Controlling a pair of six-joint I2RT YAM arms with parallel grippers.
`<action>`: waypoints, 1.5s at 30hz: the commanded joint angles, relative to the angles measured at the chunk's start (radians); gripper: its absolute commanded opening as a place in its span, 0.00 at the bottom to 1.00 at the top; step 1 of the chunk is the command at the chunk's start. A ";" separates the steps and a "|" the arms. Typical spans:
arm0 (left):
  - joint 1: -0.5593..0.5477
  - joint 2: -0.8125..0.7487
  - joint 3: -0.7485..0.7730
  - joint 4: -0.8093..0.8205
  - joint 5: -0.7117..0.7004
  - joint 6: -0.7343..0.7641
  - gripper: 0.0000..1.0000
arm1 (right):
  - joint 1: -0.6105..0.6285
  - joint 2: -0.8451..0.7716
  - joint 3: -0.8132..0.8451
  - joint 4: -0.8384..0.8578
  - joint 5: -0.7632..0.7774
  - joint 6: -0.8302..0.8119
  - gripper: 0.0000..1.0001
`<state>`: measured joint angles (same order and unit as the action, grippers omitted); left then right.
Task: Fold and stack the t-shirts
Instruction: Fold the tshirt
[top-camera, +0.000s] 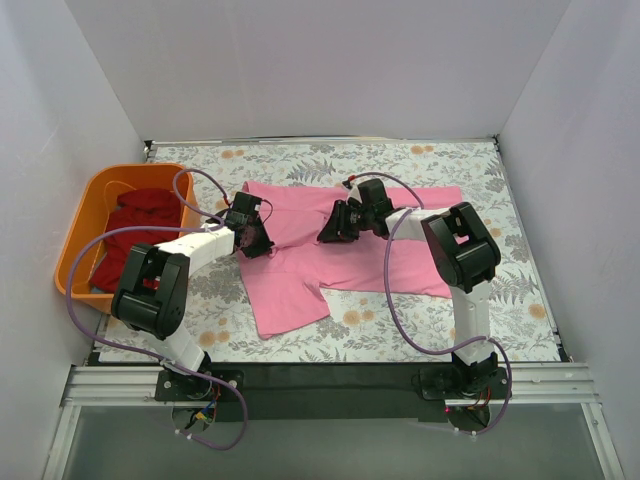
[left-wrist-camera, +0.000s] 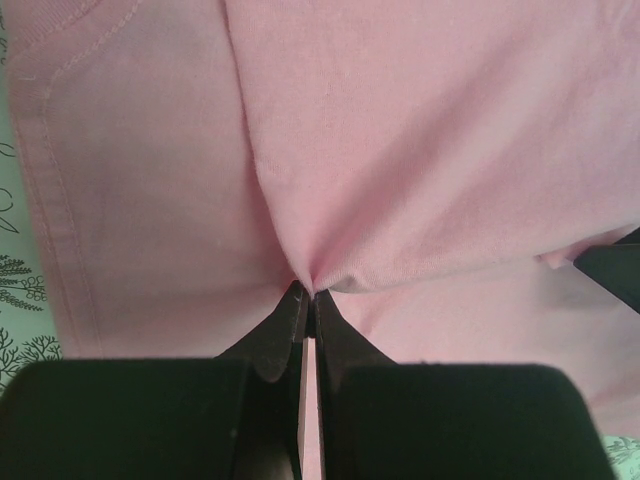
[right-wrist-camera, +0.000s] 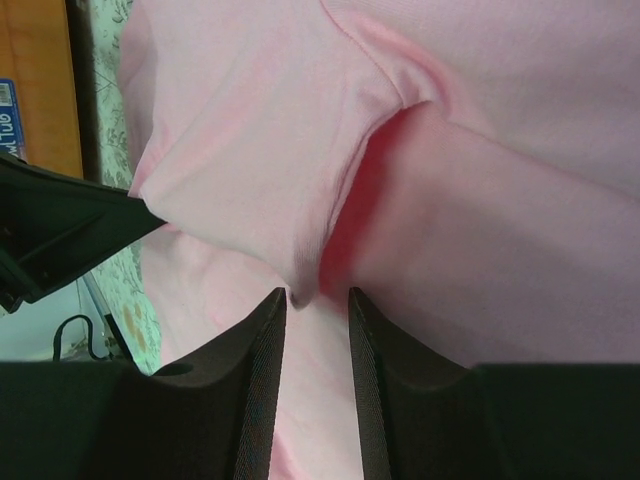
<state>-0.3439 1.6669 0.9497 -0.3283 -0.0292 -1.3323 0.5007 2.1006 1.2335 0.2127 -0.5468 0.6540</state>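
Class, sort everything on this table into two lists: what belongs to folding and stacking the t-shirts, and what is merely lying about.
Belongs to the job: pink t-shirt; dark red t-shirts.
Merely there: orange basket holding the red ones; floral table cover.

Item 1: flat pale table cover printed with grey ferns and orange flowers (top-camera: 400, 335), which lay across the whole work surface.
Item 2: orange plastic basket, rectangular with rounded corners (top-camera: 75, 235), which stood at the cover's far-left part, along its left edge.
Item 3: plain white panel walls (top-camera: 320, 70), which rose from the cover's left, far and right edges.
Item 4: black base strip (top-camera: 330, 390), which ran along the cover's near edge.
Item 5: silver metal rail (top-camera: 545, 371), which also lay at that near edge.
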 joint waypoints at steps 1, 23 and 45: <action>0.005 -0.018 0.015 0.012 0.009 -0.005 0.03 | 0.018 -0.005 -0.009 0.070 -0.025 -0.005 0.33; 0.036 -0.024 0.133 -0.084 0.003 0.022 0.01 | 0.012 -0.065 -0.014 0.050 -0.077 0.012 0.01; 0.057 0.051 0.178 -0.241 0.164 0.071 0.18 | -0.013 -0.061 0.043 -0.150 -0.185 -0.024 0.01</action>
<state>-0.2905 1.7107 1.1114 -0.5327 0.0967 -1.2739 0.4885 2.0476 1.2346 0.0929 -0.6914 0.6468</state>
